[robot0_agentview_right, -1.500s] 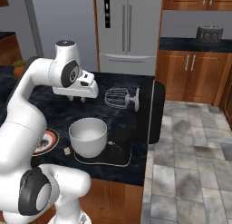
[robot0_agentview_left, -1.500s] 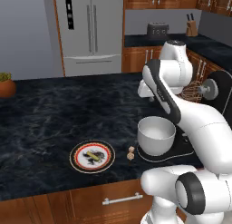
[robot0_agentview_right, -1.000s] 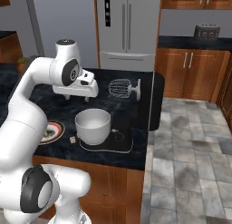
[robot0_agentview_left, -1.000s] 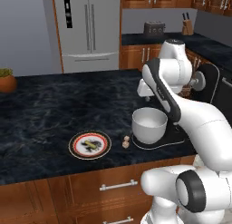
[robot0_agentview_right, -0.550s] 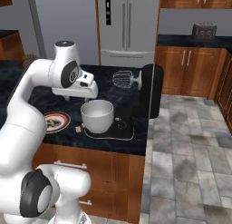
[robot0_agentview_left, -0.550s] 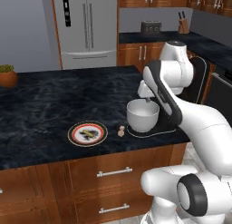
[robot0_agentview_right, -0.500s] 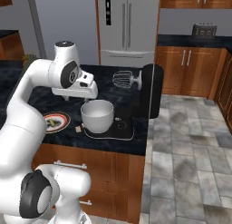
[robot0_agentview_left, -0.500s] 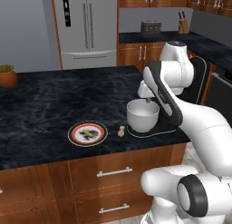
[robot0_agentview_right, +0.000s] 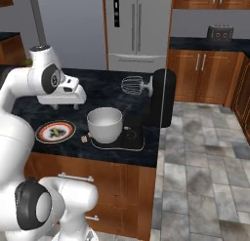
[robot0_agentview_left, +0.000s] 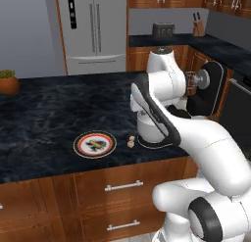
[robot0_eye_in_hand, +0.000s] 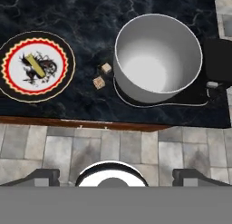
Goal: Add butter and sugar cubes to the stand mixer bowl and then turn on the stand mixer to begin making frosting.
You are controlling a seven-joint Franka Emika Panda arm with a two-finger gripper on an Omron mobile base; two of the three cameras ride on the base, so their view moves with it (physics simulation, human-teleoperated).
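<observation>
Since the butter (robot0_eye_in_hand: 35,65) lies on the red-rimmed plate (robot0_eye_in_hand: 63,80) at nine o'clock of the stand mixer bowl (robot0_eye_in_hand: 157,60), with sugar cubes (robot0_eye_in_hand: 102,75) between, descend squarely over the stick. The gripper (robot0_agentview_right: 67,98) hangs high; its fingers are spread wide.

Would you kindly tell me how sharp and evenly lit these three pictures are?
Hand view: crisp, with a bright patch inside the stand mixer bowl and the butter plain. Left base view: soft, sugar cubes merge into a blob. Right base view: even light, faint shadows.
</observation>
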